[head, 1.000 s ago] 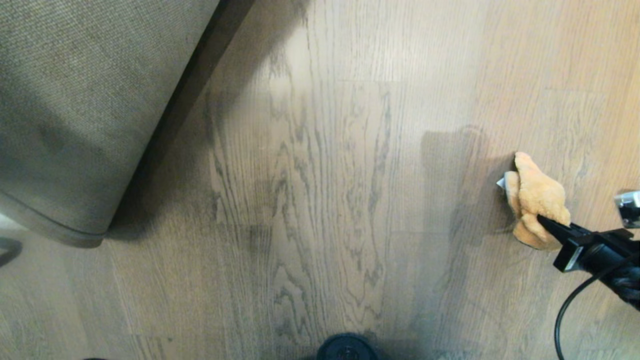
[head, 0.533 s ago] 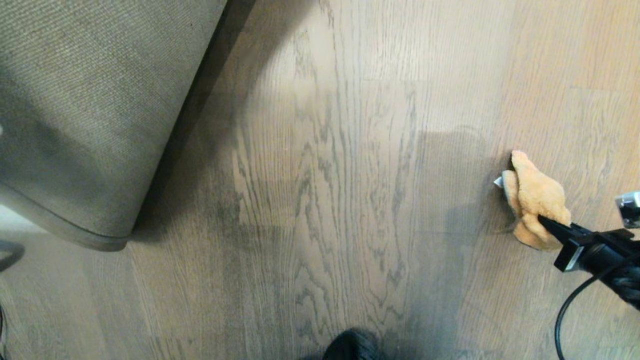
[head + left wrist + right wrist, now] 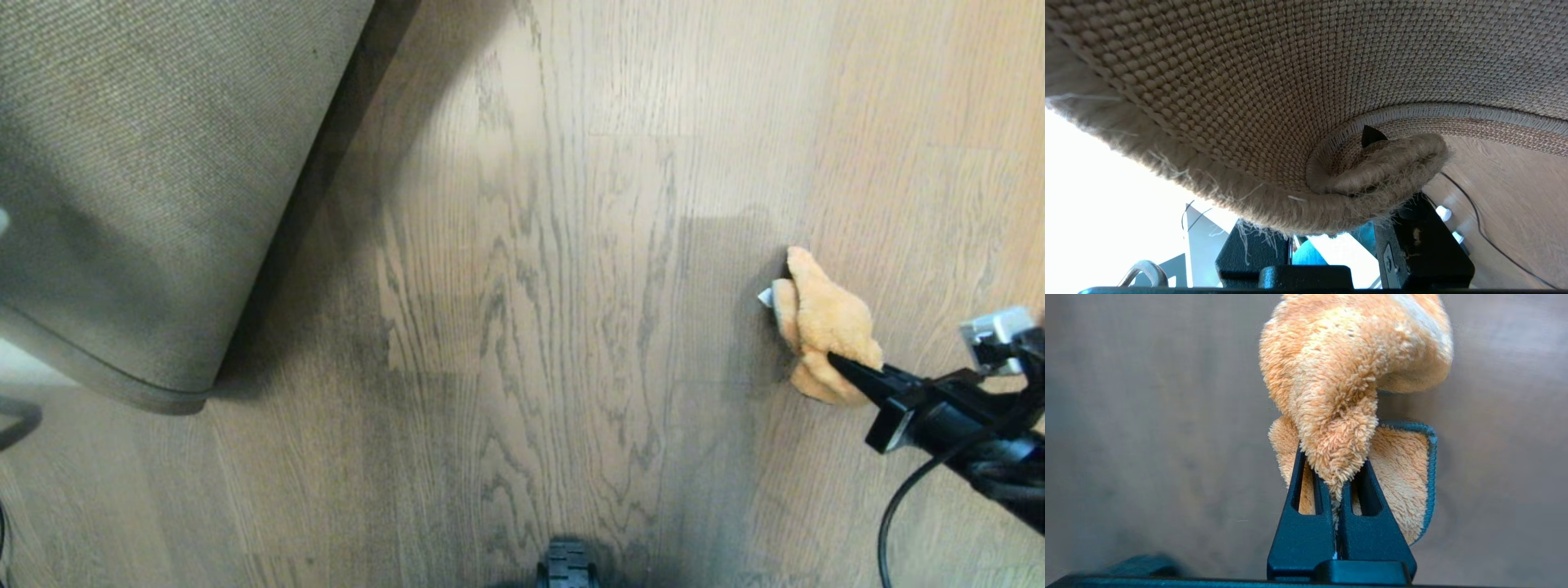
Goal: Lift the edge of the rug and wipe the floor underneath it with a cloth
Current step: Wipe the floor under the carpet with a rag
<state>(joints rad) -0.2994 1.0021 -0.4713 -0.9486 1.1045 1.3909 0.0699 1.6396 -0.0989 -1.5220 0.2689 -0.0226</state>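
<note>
While the right gripper (image 3: 833,358) reaches in from the right side of the head view, its jaws are pressed together on a fold of the cloth (image 3: 824,335). In the right wrist view the right gripper (image 3: 1337,490) has both black fingers (image 3: 1306,522) meeting on a pinched tuft, and the bulk of the cloth (image 3: 1339,388) bunches out ahead of the tips. A flatter flap with a teal stitched hem lies behind and to one side of the jaws. A small white tag sticks out at the far end of the cloth in the head view; no writing on it can be read. The cloth lies against the floor (image 3: 539,327) beyond the jaw tips.

Well apart from the right jaws, across bare planks, the rug edge (image 3: 163,204) is raised with its woven backing turned up, casting a shadow on the floor beside it. In the left wrist view the left gripper (image 3: 1367,163) has the rug edge (image 3: 1380,171) clamped at the rounded bound corner: one black fingertip (image 3: 1371,136) shows above the curled border, the other side is hidden beneath the pile. The backing arches over and away from these jaws. No brand or label is legible anywhere.
</note>
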